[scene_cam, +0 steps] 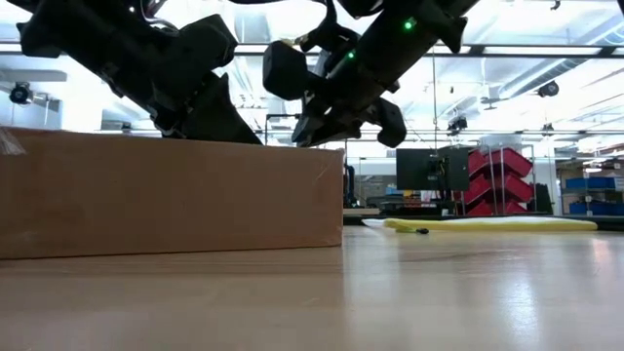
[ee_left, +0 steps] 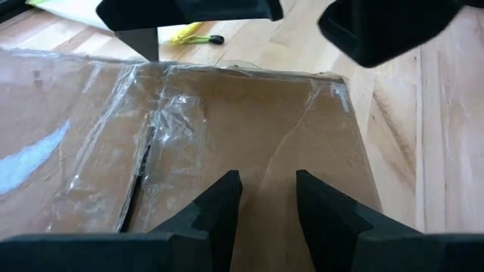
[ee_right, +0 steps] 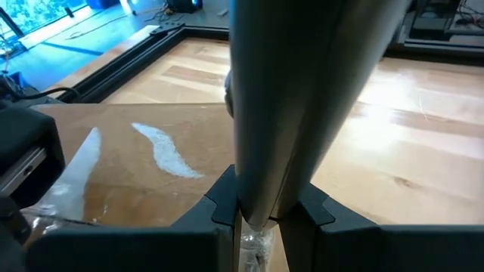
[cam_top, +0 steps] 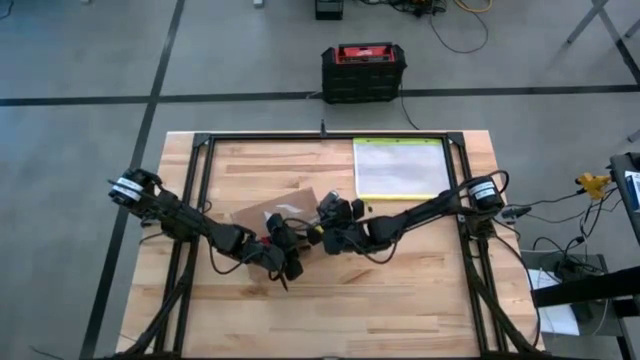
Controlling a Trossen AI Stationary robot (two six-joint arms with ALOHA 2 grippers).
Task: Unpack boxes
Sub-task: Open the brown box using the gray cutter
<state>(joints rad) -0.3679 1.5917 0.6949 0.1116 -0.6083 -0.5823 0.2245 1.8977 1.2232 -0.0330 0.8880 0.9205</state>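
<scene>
Looking straight down, the box lies flat on the table, with the left gripper over its near edge and the right gripper at its right end, so the two grippers nearly meet above it; the clear pouch lies just beyond the right gripper, apart from the box, and a black-and-red case sits on the floor past the table. From table height, the box is low and wide, its side wall straight and undented, both arms hanging right over its top; it reads as stiff cardboard and probably light. In the left wrist view, the left gripper stands part open with nothing between its fingers, and the box lies directly under and ahead of them, its top seam covered in wrinkled shiny tape. That tape looks slick, so a pinch on it would likely slide; the bare cardboard edges or a lifted flap offer a surer hold. In the right wrist view, the right gripper is clamped on a smooth grey blade-like tool that points down toward the box, just over its taped end. Pressing one end down while the seam is slit seems the safest way, since a light box would skid on the wood.
</scene>
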